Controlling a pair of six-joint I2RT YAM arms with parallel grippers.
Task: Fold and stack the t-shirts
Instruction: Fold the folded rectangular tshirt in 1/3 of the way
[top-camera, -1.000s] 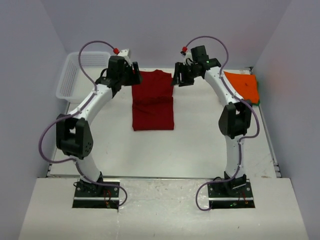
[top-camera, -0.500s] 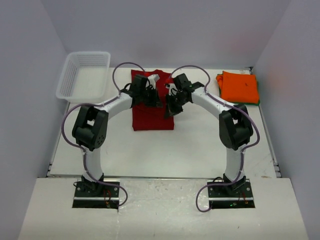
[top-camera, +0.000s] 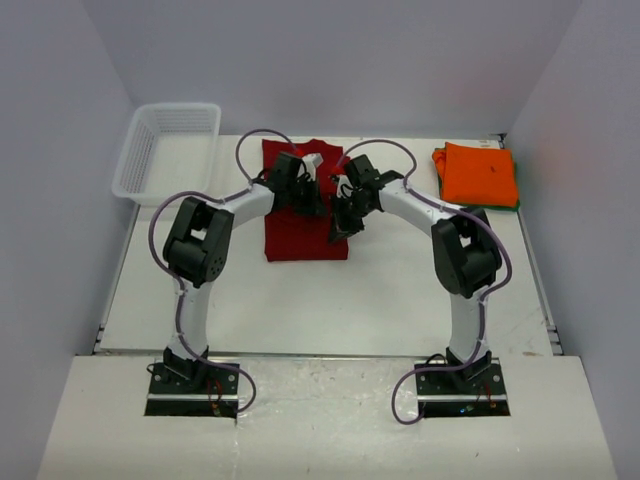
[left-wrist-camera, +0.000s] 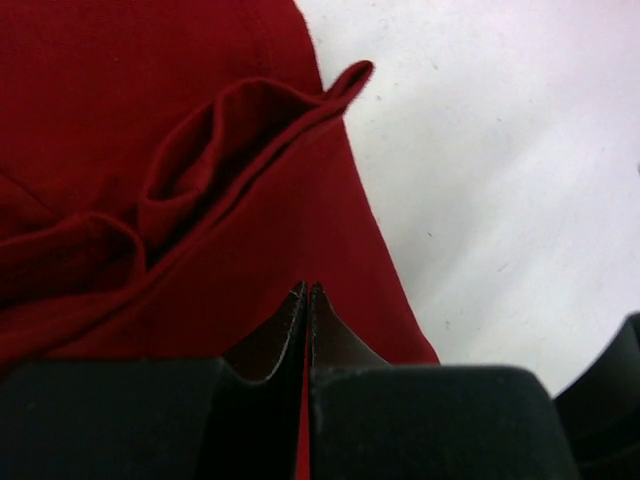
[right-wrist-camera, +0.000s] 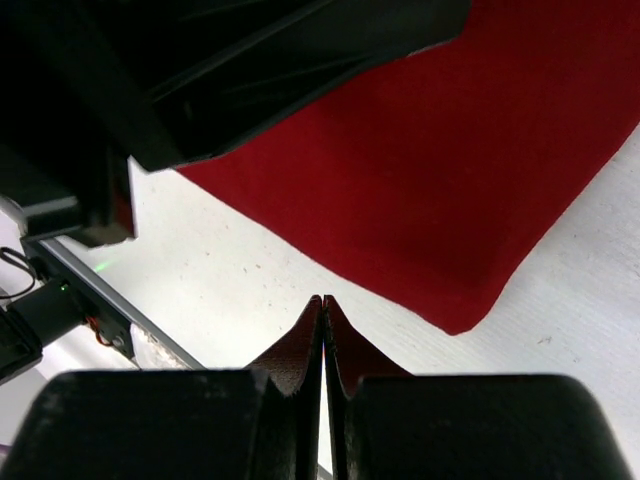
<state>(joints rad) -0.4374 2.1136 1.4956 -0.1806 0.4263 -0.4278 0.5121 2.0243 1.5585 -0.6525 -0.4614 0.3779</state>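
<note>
1. Dark red t-shirt (top-camera: 300, 238) lies flat at ctr-far of the table (top-camera: 400, 290). Its collar end points far, its hem near.
2. L gripper (left-wrist-camera: 307, 290): jaws closed tight, tips together, sitting over the red cloth close to its right edge. I see a thin red sliver between the fingers. Can't tell if any cloth is actually pinched.
3. In the L wrist view, a bunched ridge of red cloth (left-wrist-camera: 230, 130) sits just beyond the tips, w/ a small flap curling off the shirt edge. Bare table is to the right of it.
4. R gripper (right-wrist-camera: 323, 300): jaws closed, nothing between them. The tips are over the red shirt just inside its edge, near one of its corners.
5. From the top cam, both wrists crowd in over the shirt's right half, L one farther, R one nearer. The grippers are close to each other.
6. Orange t-shirt (top-camera: 478, 172) is folded at far right of the table, well apart from the red one.
7. A green edge (top-camera: 517, 200) peeks out under the orange shirt's right side.
8. White mesh basket (top-camera: 132, 170) sits at the far-left corner, away from both arms.
</note>
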